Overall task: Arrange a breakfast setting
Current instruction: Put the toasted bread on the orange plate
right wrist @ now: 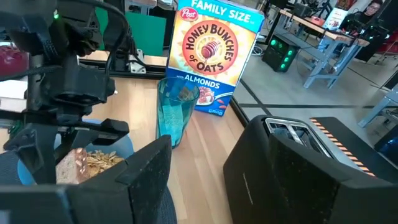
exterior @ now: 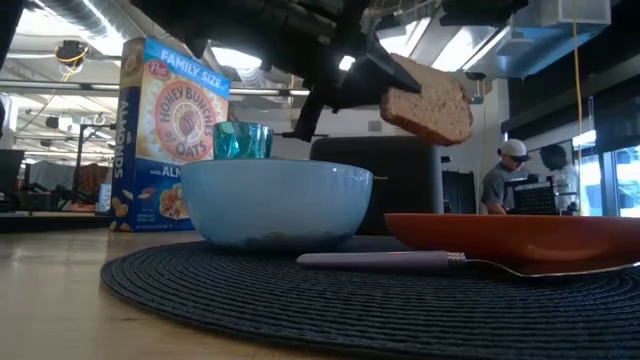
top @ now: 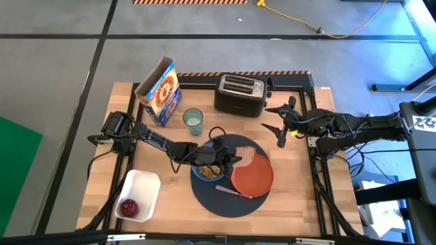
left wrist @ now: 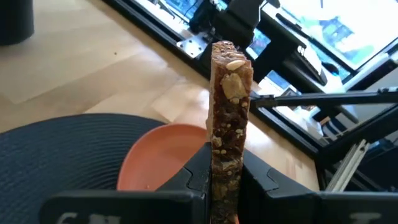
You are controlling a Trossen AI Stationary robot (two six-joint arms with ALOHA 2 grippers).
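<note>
My left gripper (top: 228,160) reaches in from the table's left and is shut on the toast slice (top: 246,157), holding it above the far rim of the orange-red plate (top: 253,177). The plate, a blue bowl (top: 206,171) of cereal and a metal spoon (top: 229,190) lie on the round dark mat (top: 225,201). The greenish glass (top: 193,121) stands on the table beyond the mat. A red apple (top: 128,207) sits in a white tub (top: 139,187) at the near left. My right gripper (top: 279,128) hangs open near the toaster, touching nothing. My left gripper pinches the toast slice by its two flat faces (left wrist: 225,177) between its two fingers, at the edge nearest the arm. The fingers come nearly level from the table's left. The slice stands on edge, tilted (exterior: 428,105), lifted clear above the plate (left wrist: 165,155).
A black toaster (top: 240,94) and a cereal box (top: 160,92) stand along the far edge. Bare wood lies right of the mat. People stand in the room beyond the table (exterior: 505,180).
</note>
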